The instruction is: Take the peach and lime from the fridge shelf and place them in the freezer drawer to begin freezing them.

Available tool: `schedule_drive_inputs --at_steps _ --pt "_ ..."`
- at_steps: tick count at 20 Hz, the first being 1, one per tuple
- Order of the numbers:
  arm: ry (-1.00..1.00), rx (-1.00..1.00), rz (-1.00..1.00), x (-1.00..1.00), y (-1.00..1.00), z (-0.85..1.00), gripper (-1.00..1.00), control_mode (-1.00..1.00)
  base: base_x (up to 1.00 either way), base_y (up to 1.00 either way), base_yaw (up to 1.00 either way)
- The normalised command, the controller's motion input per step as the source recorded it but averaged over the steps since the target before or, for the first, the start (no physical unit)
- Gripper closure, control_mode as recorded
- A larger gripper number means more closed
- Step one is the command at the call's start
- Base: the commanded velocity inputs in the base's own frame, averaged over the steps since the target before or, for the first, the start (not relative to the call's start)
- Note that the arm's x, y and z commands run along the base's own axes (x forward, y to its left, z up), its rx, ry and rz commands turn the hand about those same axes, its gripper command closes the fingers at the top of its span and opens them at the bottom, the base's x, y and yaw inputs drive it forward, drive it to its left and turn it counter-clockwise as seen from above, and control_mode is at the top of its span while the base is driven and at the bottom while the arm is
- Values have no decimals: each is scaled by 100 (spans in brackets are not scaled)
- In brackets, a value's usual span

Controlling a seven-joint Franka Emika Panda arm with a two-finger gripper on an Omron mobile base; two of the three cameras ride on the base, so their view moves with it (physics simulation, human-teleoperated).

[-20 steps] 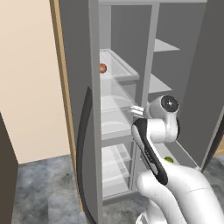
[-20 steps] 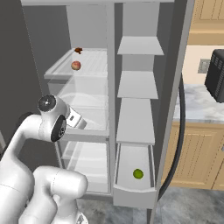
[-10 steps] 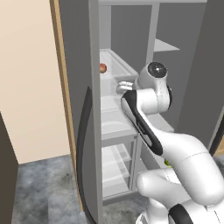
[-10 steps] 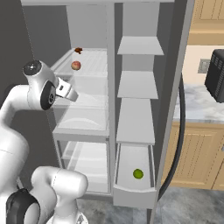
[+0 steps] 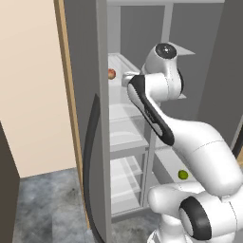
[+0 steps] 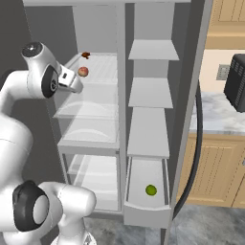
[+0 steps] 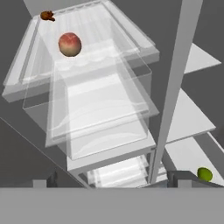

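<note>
Broadly, the open fridge takes up the middle of both base views, its clear glassy shelves stacked on one side and plain grey shelves on the other. At the lower centre of the right base view the freezer drawer stands pulled out, and the lime already lies in it, so that half of the task looks done. The white arm reaches up toward the fridge shelf in the upper left of that view, with the gripper just short of the shelf's front rim; I cannot tell whether its fingers are spread or closed. The peach sits on that shelf, upper left in the hand view, with a small brown item behind it. The step in hand appears to be the approach to the peach; next the hand would need to advance over the rim and centre its fingers on the fruit.
</note>
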Motion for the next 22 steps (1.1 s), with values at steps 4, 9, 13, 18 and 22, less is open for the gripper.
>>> schedule_drive_inputs --at_steps 4,9,13,18,22 --pt "0 0 0 61 0 0 -100 -100 0 0 0" --pt "0 0 0 64 12 0 -100 -100 0 0 0" --pt "1 0 2 53 27 1 -100 -100 0 0 0" --pt "4 0 10 32 18 0 -100 -100 0 0 0" --pt "0 0 1 40 1 0 -100 -100 0 0 0"
